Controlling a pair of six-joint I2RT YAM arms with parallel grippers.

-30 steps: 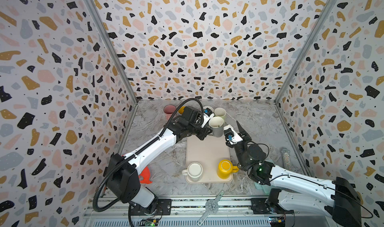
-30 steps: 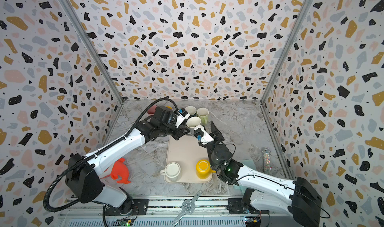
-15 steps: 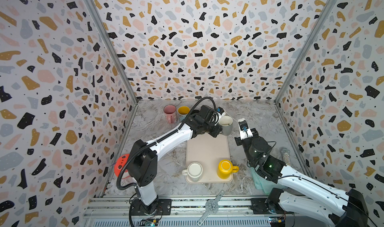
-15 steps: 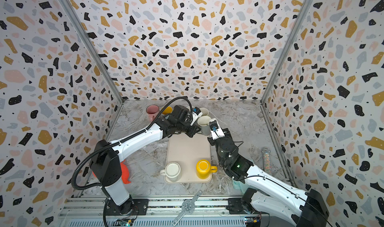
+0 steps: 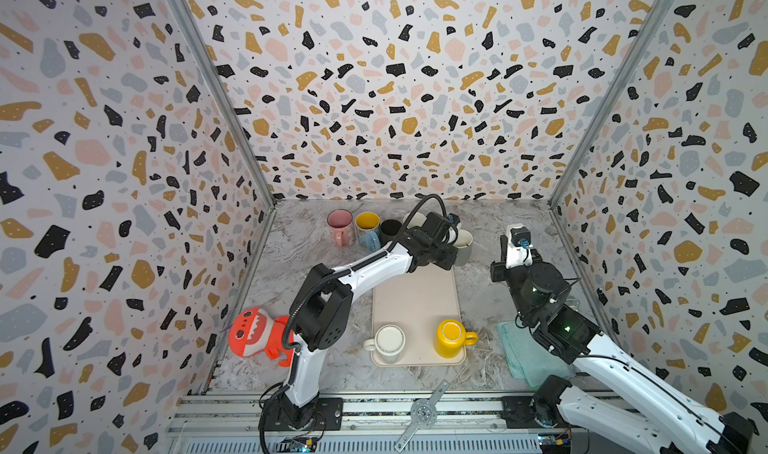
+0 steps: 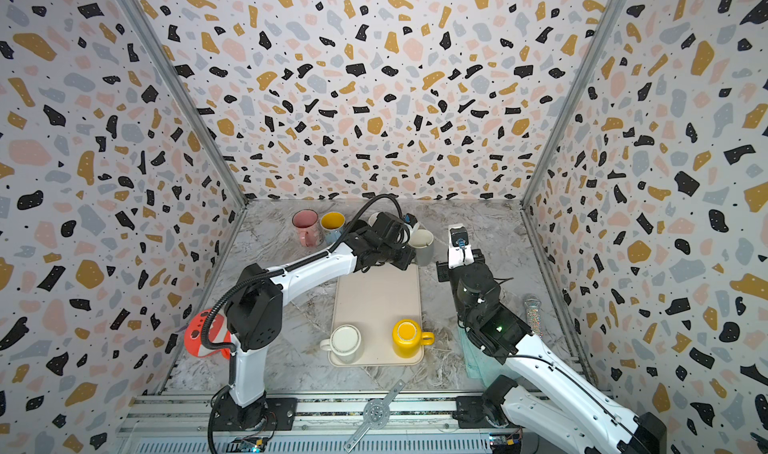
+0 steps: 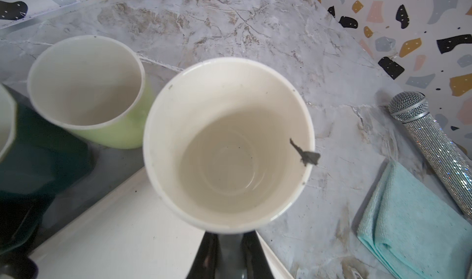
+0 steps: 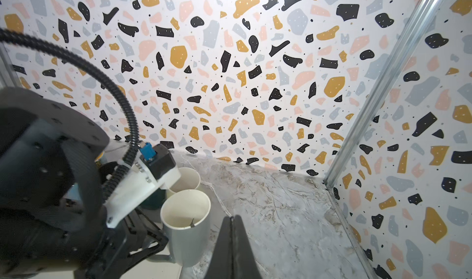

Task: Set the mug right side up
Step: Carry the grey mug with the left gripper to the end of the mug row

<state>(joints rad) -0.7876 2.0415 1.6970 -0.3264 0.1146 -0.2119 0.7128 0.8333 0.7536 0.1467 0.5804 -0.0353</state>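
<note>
now, my left gripper: narrow, clamped on the cream ceramic mug
mug: upright, at the far edge of the beige rectangular tray, beside a pale green mug
my right gripper: closed, empty

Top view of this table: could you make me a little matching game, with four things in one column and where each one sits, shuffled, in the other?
Things
1. cream mug
2. yellow mug
3. teal cloth
4. orange plush toy

Places
A. on the table, right of the tray
B. on the tray's near right corner
C. on the table, far left
D. gripped by the left fingers, mouth up

Pairs: 1-D, 2-B, 3-A, 4-C
</note>
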